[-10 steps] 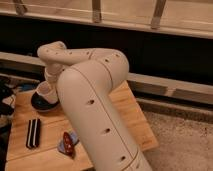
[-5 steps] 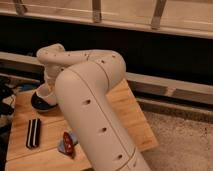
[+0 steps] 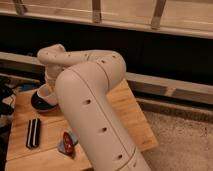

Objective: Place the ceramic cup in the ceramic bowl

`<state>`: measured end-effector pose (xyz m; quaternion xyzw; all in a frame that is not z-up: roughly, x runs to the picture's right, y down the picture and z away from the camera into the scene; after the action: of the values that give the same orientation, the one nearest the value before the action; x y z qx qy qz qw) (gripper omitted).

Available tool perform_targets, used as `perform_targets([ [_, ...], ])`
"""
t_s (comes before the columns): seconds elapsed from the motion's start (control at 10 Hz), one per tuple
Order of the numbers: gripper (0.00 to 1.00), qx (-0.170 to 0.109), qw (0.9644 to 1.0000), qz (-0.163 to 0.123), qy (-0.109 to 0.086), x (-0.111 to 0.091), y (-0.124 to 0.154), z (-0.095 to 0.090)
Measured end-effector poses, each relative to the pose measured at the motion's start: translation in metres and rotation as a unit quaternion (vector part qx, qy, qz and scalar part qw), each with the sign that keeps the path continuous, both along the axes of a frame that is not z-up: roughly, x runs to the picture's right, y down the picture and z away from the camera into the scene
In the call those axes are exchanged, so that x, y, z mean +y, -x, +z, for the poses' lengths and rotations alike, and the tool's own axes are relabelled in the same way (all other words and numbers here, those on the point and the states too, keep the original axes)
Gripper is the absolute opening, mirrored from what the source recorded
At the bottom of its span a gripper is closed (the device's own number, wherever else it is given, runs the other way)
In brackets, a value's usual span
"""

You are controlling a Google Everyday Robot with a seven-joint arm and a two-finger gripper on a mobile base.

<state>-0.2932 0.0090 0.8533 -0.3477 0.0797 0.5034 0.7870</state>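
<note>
The dark ceramic bowl sits at the back left of the wooden table. The pale cream ceramic cup is at the bowl's right side, within its rim; I cannot tell if it rests in the bowl or hangs just above it. My gripper comes down right above the cup, at the end of the cream arm. The arm's large link hides part of the gripper. The arm's large link covers the middle of the table.
A black striped rectangular block lies at the front left. A small red and blue object lies beside the arm. Dark clutter sits at the left edge. A dark wall with a railing runs behind the table; speckled floor is to the right.
The arm's large link has barely moved. The gripper and cup stay at the bowl, perhaps a little lower.
</note>
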Motion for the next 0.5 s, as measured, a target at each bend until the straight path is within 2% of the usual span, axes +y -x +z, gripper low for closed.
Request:
perform_targets([
  [0.1, 0.14, 0.001, 1.0000, -0.002, 0.001, 0.0011, -0.0002, -0.0014],
  [0.2, 0.20, 0.001, 1.0000, -0.002, 0.001, 0.0017, -0.0007, -0.0018],
  [0.3, 0.24, 0.003, 1.0000, 0.000, 0.001, 0.0010, -0.0033, -0.0018],
  [0.5, 0.24, 0.004, 1.0000, 0.001, 0.001, 0.0001, -0.0054, -0.0016],
])
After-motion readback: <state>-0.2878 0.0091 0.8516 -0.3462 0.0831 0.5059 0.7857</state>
